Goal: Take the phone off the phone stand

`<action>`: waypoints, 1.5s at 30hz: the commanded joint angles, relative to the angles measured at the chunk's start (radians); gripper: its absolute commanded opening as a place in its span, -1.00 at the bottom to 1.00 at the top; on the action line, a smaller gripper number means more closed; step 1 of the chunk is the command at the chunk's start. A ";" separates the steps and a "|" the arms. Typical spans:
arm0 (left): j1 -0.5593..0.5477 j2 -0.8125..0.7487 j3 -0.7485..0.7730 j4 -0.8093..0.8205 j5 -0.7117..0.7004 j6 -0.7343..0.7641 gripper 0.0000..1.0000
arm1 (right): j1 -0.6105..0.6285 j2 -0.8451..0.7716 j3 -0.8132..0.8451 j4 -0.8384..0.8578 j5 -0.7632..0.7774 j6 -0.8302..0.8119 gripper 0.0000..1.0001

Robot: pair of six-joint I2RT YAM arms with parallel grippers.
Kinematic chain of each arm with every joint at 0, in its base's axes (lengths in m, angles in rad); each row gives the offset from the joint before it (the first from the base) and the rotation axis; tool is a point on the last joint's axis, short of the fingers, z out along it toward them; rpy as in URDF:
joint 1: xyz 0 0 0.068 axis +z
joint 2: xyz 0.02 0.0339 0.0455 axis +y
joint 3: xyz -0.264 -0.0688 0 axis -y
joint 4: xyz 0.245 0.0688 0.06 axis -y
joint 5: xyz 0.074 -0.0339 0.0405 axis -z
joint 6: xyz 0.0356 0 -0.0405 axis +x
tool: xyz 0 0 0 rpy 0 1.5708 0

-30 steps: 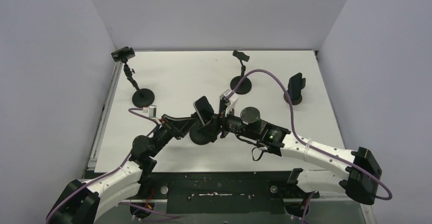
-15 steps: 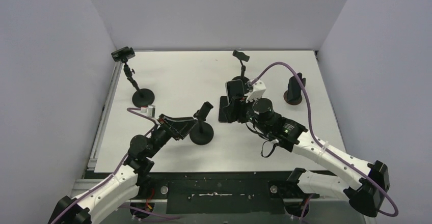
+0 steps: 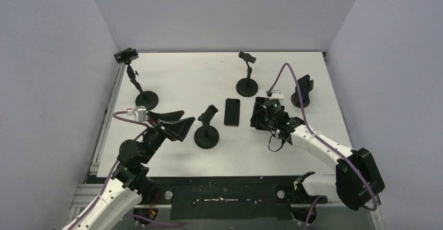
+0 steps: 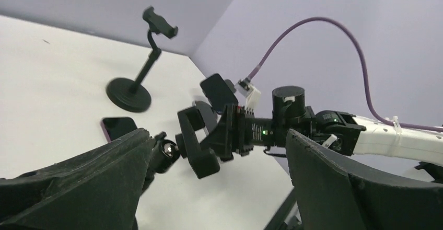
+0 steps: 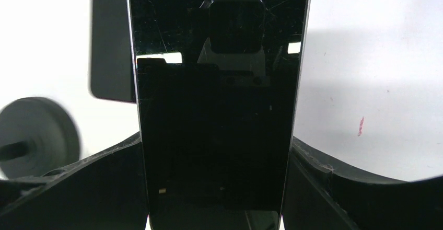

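Note:
The black phone stand (image 3: 207, 130) is in the middle of the table, its clamp (image 4: 196, 144) empty. My right gripper (image 3: 259, 114) is to its right, low over the table, shut on the edges of the black phone (image 5: 217, 110). The phone fills the right wrist view between both fingers; from above it is hard to tell apart from the gripper. My left gripper (image 3: 183, 127) is just left of the stand, open and touching nothing. In the left wrist view its fingers (image 4: 78, 183) frame the clamp.
A second dark phone (image 3: 232, 112) lies flat on the table between the stand and my right gripper. Empty stands are at the back middle (image 3: 247, 81) and back left (image 3: 141, 91). A brown-based stand (image 3: 301, 90) holding a dark phone is at the right.
My right gripper carried the phone off the stand, to the right and down toward the table. My left gripper let go of the stand, opened wide and drew back to the left.

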 commanded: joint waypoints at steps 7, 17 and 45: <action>0.004 -0.079 0.095 -0.199 -0.149 0.263 0.95 | -0.040 0.294 0.104 0.131 -0.073 -0.018 -1.00; 0.002 -0.094 0.095 -0.215 -0.149 0.283 0.95 | -0.060 0.480 0.231 0.075 -0.070 -0.035 -0.77; 0.002 -0.054 0.165 -0.253 -0.172 0.154 0.95 | 0.085 0.214 0.096 0.026 0.076 -0.085 -0.85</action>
